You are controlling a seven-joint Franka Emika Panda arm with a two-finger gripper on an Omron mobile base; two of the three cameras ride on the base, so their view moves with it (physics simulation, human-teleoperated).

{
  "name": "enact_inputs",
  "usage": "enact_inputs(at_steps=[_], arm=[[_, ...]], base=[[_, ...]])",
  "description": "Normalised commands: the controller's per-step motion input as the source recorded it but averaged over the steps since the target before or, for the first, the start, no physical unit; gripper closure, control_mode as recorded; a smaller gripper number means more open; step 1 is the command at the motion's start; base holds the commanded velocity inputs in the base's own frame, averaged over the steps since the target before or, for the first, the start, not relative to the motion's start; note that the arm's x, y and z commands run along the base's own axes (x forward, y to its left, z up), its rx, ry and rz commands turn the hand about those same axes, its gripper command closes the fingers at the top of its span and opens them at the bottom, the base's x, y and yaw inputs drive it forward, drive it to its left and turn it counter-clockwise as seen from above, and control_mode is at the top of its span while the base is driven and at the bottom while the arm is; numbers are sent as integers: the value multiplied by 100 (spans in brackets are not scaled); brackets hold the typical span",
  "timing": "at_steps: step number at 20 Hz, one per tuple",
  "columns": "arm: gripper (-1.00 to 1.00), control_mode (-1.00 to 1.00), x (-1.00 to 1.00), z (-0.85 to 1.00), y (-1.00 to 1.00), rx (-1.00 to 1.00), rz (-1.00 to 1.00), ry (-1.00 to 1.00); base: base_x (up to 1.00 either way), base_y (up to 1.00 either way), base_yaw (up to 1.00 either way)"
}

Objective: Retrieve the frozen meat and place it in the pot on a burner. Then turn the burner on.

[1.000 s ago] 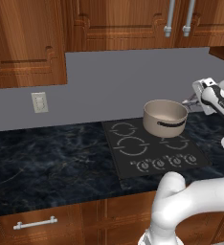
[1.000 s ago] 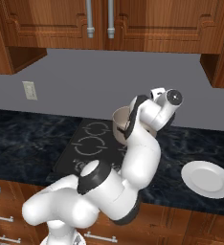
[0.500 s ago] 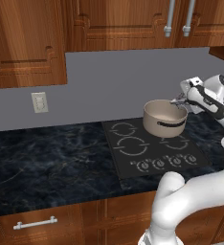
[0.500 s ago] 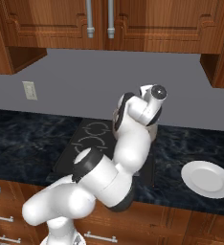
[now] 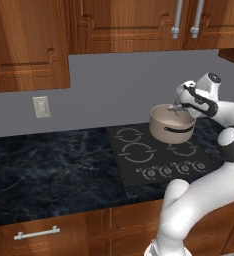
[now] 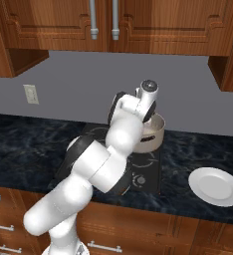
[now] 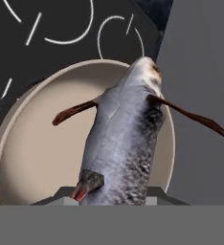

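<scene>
From the hand cam I'm looking straight down the pincer (image 7: 115,198) and it's clamped on the meat (image 7: 123,139), a grey fish-looking thing with thin reddish fins sticking out both sides. The fish hangs right over the pot (image 7: 35,158), and below it I can see the pale inside of the pot, bare as far as the fish lets me look. Whether the far end of the fish is touching the pot's floor or rim, I can't tell from here. Past the pot's rim on the far side there's black cooktop (image 7: 47,43) with white ring marks, and the grey wall (image 7: 200,72) runs off to one side. In the left base view the pincer (image 5: 178,106) sits just above the back rim of the pot (image 5: 172,125), which is parked on the rear right burner (image 5: 185,148), so the burner is right beneath the hand. The knobs (image 5: 172,170) are nearer me, along the cooktop's front edge. In the right base view there's a white plate (image 6: 217,186) on the counter (image 6: 29,144), well off to the right of the hand, nothing on it.
</scene>
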Motion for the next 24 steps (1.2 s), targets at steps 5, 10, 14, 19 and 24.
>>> enact_inputs(at_steps=[5, 10, 14, 19, 24], arm=[[100, -100, 21, -20, 0, 0, 0, 5], [100, -100, 45, -28, 0, 0, -1, 11], [100, -100, 42, -12, 0, 0, 0, 13], [100, -100, 37, -17, 0, 0, 0, 20], [100, -100, 35, -9, 0, 0, 0, 13]], base=[[0, 0, 0], [0, 0, 0], [0, 0, 0], [0, 0, 0], [0, 0, 0]])
